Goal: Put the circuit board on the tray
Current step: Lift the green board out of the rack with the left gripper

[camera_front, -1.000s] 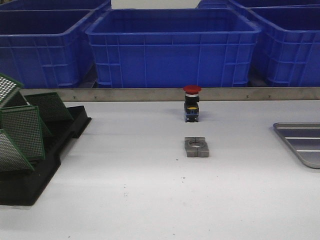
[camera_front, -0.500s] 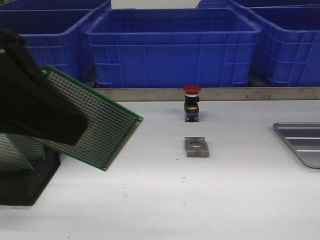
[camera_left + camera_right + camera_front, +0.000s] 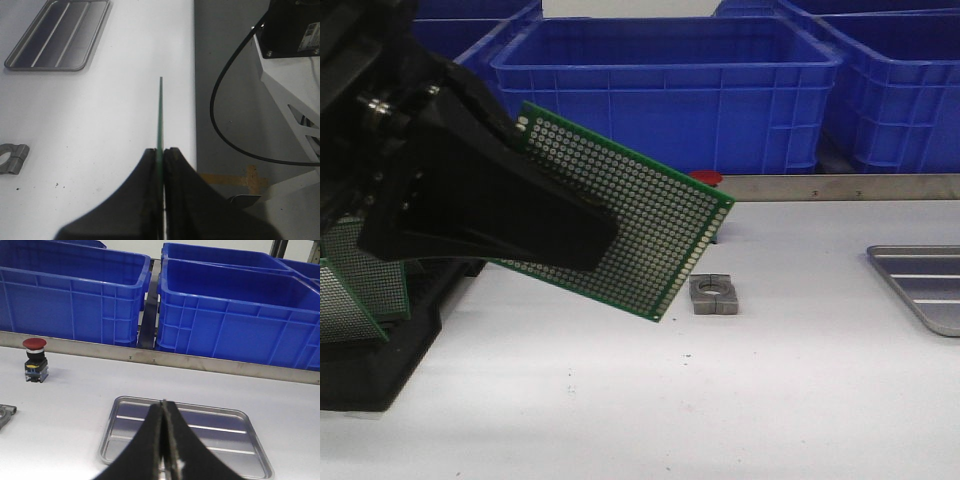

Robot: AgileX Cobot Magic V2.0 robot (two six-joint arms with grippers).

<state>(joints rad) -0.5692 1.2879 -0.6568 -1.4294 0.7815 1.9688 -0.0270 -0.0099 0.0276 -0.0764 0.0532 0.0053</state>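
My left gripper (image 3: 602,240) is shut on the circuit board (image 3: 640,235), a green perforated board held tilted in the air above the left-middle of the table. In the left wrist view the board (image 3: 160,110) shows edge-on, pinched between the black fingers (image 3: 150,165). The grey ribbed tray (image 3: 925,285) lies at the table's right edge, far from the board, and it also shows in the left wrist view (image 3: 60,35). My right gripper (image 3: 163,402) is shut and empty, hovering just in front of the tray (image 3: 220,430). It is out of the front view.
A black slotted rack (image 3: 380,360) holding more green boards (image 3: 365,280) stands at the left. A grey clamp block (image 3: 713,294) lies mid-table. A red push button (image 3: 35,360) stands behind it. Blue bins (image 3: 665,90) line the back. The table's near edge (image 3: 194,75) drops to the floor.
My left arm has come into the front view from the left, carrying the board up and to the right, away from the rack. The board now partly covers the red button.
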